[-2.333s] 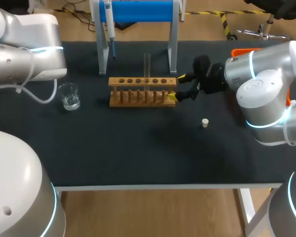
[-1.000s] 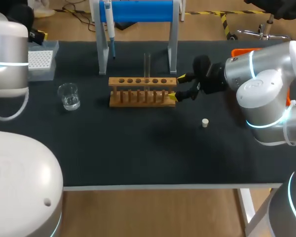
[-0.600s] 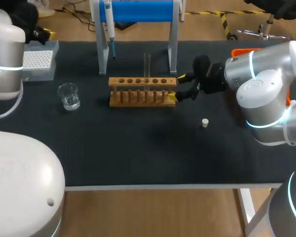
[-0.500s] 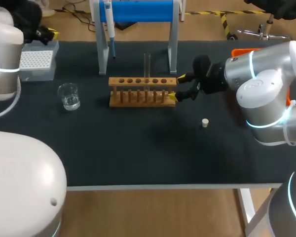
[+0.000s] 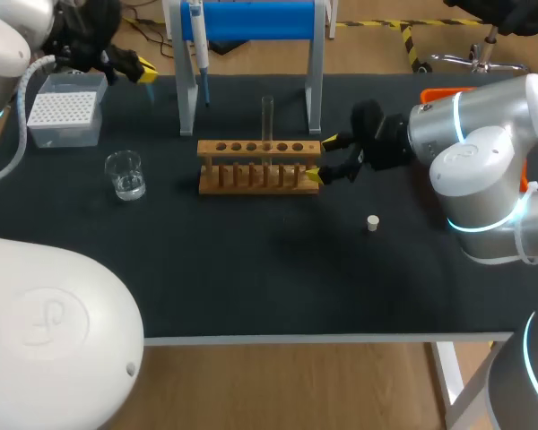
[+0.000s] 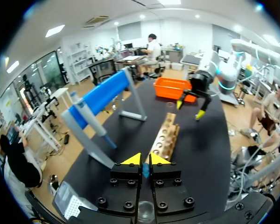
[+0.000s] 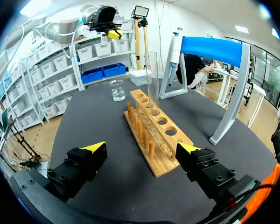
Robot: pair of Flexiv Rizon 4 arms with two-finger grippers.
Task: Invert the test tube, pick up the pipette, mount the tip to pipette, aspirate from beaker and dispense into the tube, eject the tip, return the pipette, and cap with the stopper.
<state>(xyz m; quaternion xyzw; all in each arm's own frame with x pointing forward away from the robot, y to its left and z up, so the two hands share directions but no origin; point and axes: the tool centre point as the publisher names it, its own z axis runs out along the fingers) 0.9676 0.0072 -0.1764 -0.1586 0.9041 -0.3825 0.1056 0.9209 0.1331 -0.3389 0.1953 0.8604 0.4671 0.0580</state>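
A clear test tube point(image 5: 267, 119) stands upright in the wooden rack point(image 5: 258, 167). My right gripper point(image 5: 321, 157) is open at the rack's right end, its fingers either side of that end point(image 7: 142, 149), touching nothing. The tube point(image 7: 152, 74) rises further along the rack. My left gripper point(image 5: 146, 68) hovers at the back left, between the tip box point(image 5: 65, 113) and the pipette point(image 5: 197, 45) hanging on the blue stand point(image 5: 251, 20). It is shut point(image 6: 145, 161) on a small pale blue pipette tip. The beaker point(image 5: 125, 174) stands left of the rack. A white stopper point(image 5: 372, 222) lies right of it.
An orange tray point(image 5: 444, 92) sits at the back right edge, behind my right arm. The stand's white legs point(image 5: 315, 85) stand just behind the rack. Bare black table stretches across the front.
My left arm has swung from beside the tip box up and to the right, toward the pipette stand. The right arm and the rack have not moved.
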